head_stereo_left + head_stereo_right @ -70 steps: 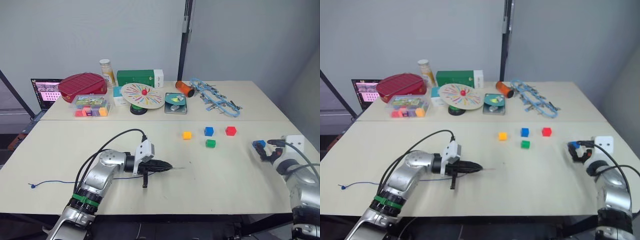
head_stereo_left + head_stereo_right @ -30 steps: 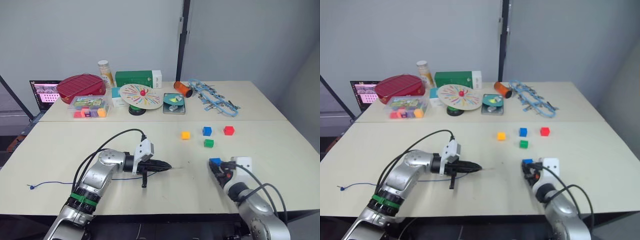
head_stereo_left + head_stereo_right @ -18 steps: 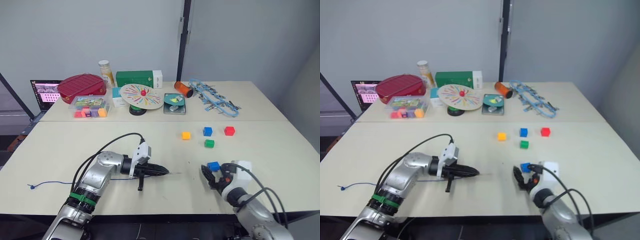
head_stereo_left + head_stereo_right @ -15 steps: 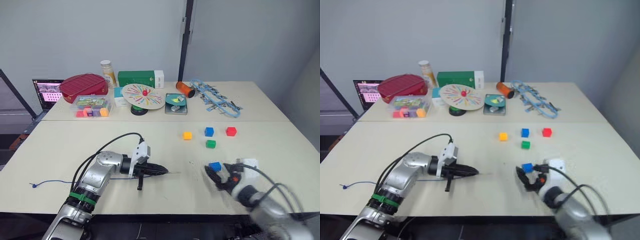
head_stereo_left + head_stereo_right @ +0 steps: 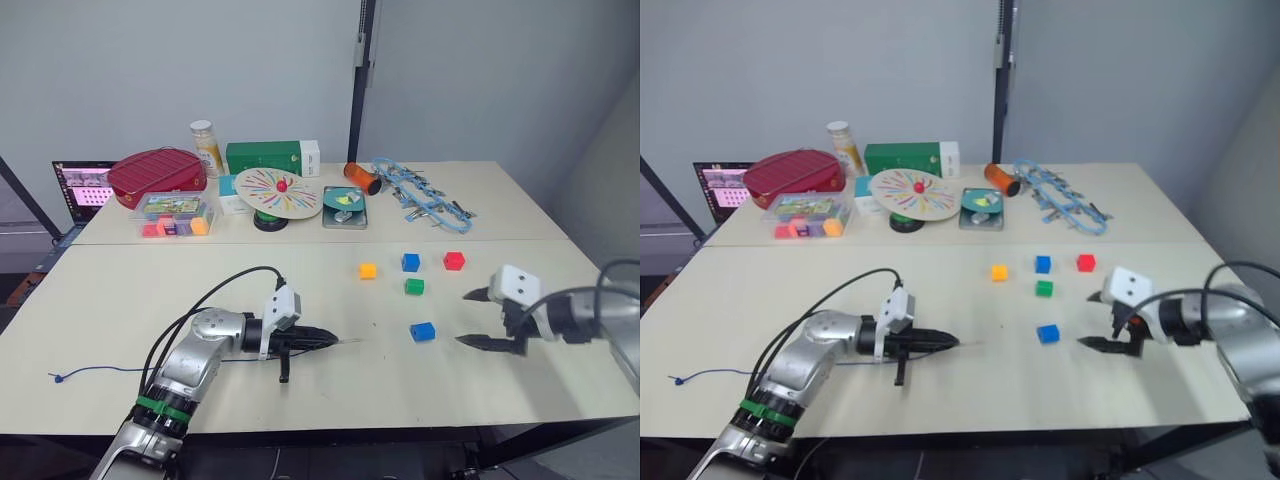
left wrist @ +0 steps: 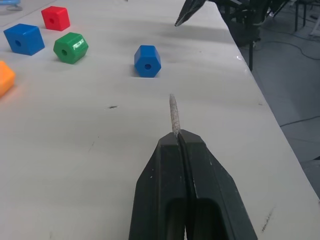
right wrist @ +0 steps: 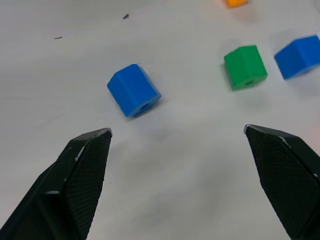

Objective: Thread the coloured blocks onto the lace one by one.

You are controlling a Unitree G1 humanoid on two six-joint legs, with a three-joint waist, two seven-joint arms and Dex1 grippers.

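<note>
Five cubes lie on the table: one blue cube at centre right of the head view, apart from the spread-fingered right gripper. The lace is pinched by the closed left gripper, its stiff tip protruding. For clean threading, the cube's hole should be aligned with the tip.
</note>
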